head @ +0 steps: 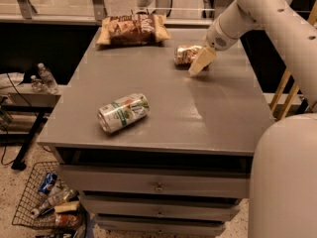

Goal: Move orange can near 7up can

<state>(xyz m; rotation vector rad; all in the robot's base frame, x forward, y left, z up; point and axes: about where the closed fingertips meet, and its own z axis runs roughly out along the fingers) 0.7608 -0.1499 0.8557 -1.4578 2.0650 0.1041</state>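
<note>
Presently the golden-orange patterned drink can point(186, 54) lies sideways far right on the grey table point(218, 113), well apart from the white-and-green 7up can point(124, 112). The cream gripper point(202, 62) hangs just beside it, likely to grasp; spread or closed, I cannot tell.

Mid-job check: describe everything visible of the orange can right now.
The orange can is a metal drink can with a shiny golden-orange and tan patterned label and a silver end. It lies on its side on the far right part of the grey table, well apart from the 7up can. The gripper is at its right end; whether they touch cannot be told.
</note>
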